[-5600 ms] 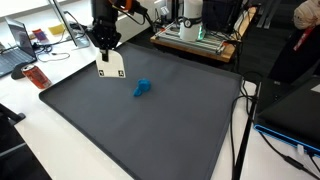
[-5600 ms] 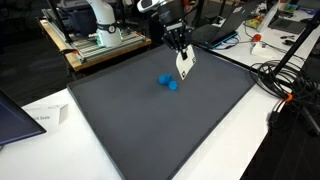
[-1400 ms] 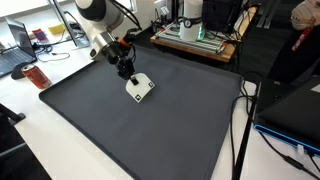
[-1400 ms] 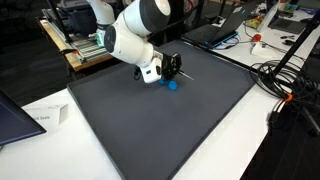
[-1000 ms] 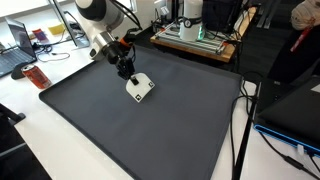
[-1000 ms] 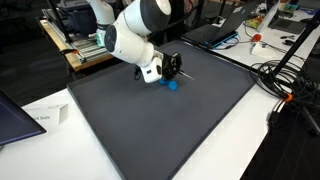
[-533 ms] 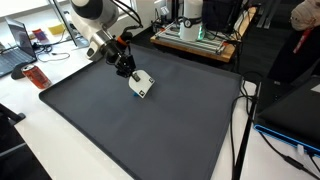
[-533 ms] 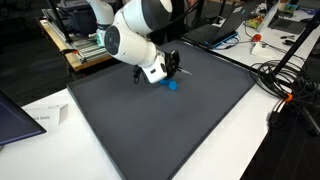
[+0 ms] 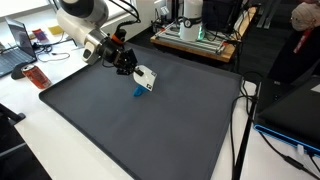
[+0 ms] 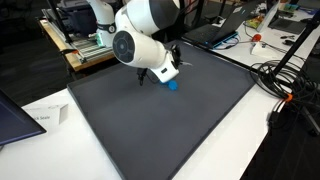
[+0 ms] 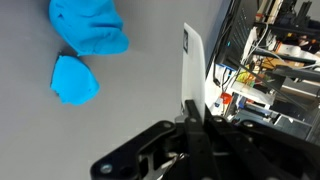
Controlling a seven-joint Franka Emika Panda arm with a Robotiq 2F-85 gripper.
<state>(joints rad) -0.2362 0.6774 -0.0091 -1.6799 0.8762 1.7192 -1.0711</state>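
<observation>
Clamping a white card edgewise, the closed jaws hold its length pointing straight outward.

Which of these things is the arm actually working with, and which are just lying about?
In hand: gripper, shut on the white card; blue pieces beside it on the dark mat.
Lying about: laptop, red object, cables, paper sheet.

A white surface carries a large dark grey mat. Two small bright blue pieces lie on the mat, just beside each other in the wrist view.
</observation>
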